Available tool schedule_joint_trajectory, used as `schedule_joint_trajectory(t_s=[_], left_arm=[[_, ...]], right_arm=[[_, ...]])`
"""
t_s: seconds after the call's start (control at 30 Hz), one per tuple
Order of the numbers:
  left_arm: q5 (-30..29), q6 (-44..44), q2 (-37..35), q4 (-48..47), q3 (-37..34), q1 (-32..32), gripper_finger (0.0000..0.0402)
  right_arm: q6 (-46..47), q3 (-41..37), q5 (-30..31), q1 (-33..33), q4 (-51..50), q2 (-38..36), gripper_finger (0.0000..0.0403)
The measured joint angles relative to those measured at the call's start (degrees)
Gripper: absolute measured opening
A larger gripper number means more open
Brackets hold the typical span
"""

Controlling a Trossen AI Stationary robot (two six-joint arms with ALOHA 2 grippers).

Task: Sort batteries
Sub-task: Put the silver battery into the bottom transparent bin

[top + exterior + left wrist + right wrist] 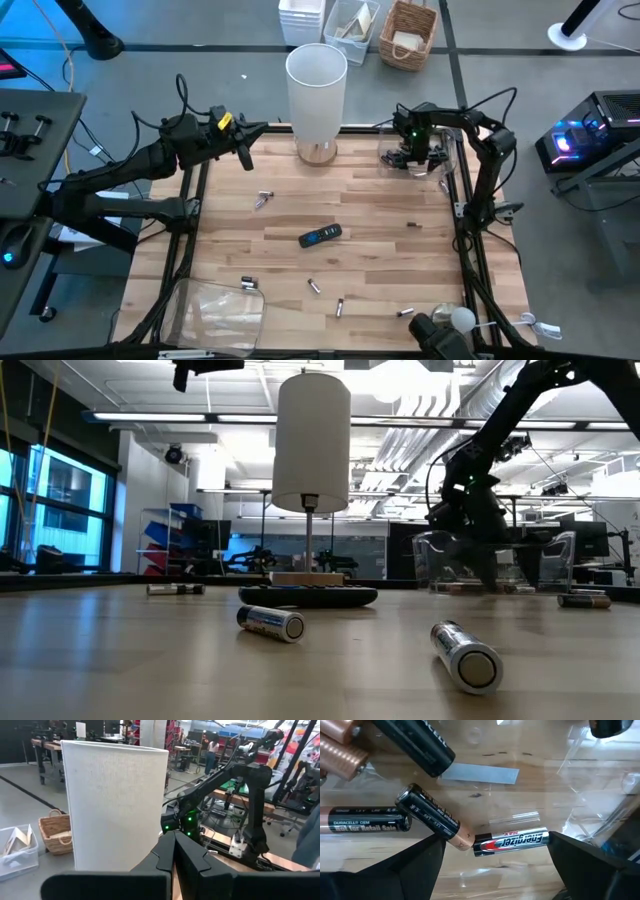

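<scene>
From above, I have the right gripper (412,150) lowered into a clear plastic bin (447,152) at the bench's far right corner, reaching to pick a cell from the mixed ones there, while the left gripper (243,152) waits near the far left corner beside the tall white lamp shade (316,88). Loose batteries (263,198) lie scattered over the wood planks around a flat black remote (320,236). At table height, two smooth silvery cylinders (270,622) lie on their sides nearest the camera. My left wrist camera shows its fingers (182,851) pressed together, holding nothing. My right wrist camera shows its jaws spread wide and empty over a silver Energizer cell (511,841) and dark copper-tipped cells (434,818) lying in the bin.
</scene>
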Motion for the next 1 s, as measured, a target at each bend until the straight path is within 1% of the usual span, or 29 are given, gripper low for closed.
schedule_joint_trajectory(t_s=[0.1, 0.63, 0.87, 1.0], left_arm=[[0.0, 0.44, 0.0, -0.01, 0.0, 0.0, 0.0001], [0.0, -0.04, 0.15, -0.03, 0.04, 0.0, 0.0001], [0.19, -0.19, 0.15, -0.05, 0.04, -0.04, 0.0001], [1.73, -1.13, 0.15, -0.1, 0.04, -0.04, 0.0001]], right_arm=[[-1.27, 0.01, 1.0, 0.13, -0.08, -0.01, 0.0348], [-0.07, 0.04, 8.7, 0.98, -2.56, -0.02, 0.0348], [0.39, -0.11, 6.67, 0.84, -0.58, 0.29, 0.0348], [-2.45, 0.11, 5.67, 1.01, -0.59, 1.25, 0.0348]])
